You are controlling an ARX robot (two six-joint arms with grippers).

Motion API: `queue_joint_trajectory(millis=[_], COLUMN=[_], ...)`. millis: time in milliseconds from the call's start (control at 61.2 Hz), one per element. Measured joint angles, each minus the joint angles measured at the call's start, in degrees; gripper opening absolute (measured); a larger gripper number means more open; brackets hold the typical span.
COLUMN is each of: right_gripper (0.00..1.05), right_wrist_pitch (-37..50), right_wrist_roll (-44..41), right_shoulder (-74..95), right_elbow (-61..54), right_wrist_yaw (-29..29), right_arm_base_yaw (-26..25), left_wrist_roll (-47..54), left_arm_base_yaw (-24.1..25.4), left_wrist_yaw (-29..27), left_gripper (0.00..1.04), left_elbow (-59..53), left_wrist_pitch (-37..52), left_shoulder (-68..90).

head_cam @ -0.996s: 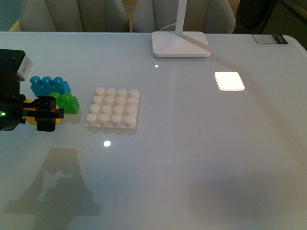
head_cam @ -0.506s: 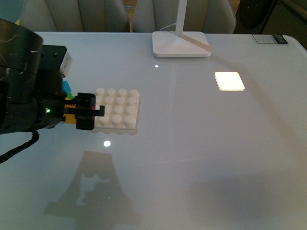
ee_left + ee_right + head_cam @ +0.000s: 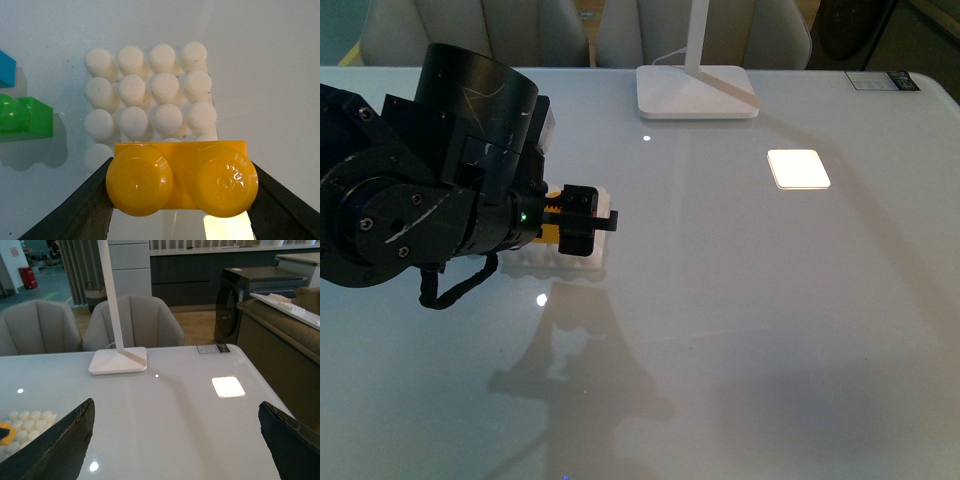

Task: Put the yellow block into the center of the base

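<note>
My left gripper (image 3: 181, 196) is shut on the yellow block (image 3: 180, 175), gripping its two short ends, studs facing the camera. In the left wrist view the block hangs over the near edge rows of the white studded base (image 3: 150, 95). In the front view the left gripper (image 3: 578, 222) and the block (image 3: 551, 234) sit above the base (image 3: 535, 262), which the black arm mostly hides. My right gripper (image 3: 175, 450) is open and holds nothing, well away from the base (image 3: 30, 422).
A green brick (image 3: 27, 117) and a blue brick (image 3: 6, 68) lie beside the base. The white lamp foot (image 3: 697, 92) stands at the back. A glowing square patch (image 3: 798, 168) lies to the right on the white table (image 3: 740, 330). Chairs stand behind.
My left arm has swung right with the yellow block, from beside the green and blue bricks to above the base, now covering those bricks in the front view.
</note>
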Motion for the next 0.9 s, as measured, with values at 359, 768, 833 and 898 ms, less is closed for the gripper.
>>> queue_joint_trajectory(millis=[359, 768, 833, 898], right_gripper=[0.96, 0.96, 0.96, 0.96], right_wrist_pitch=[0.0, 0.0, 0.0, 0.0], right_wrist_roll=[0.0, 0.02, 0.0, 0.0], right_shoulder=[0.0, 0.0, 0.0, 0.0], right_elbow=[0.0, 0.0, 0.0, 0.0], right_wrist_yaw=[0.0, 0.0, 0.0, 0.0], right_arm_base_yaw=[0.0, 0.0, 0.0, 0.0], left_wrist_roll=[0.61, 0.92, 1.09, 1.11], left_arm_base_yaw=[-0.07, -0.52, -0.59, -0.59], left_wrist_yaw=[-1.44, -3.23, -3.63, -4.09], left_gripper=[0.64, 0.64, 0.64, 0.64], left_elbow=[6.03, 10.99, 11.58, 11.89], left_wrist_pitch=[-2.1, -4.09, -4.33, -4.42], left_shoulder=[4.17, 7.43, 8.02, 8.31])
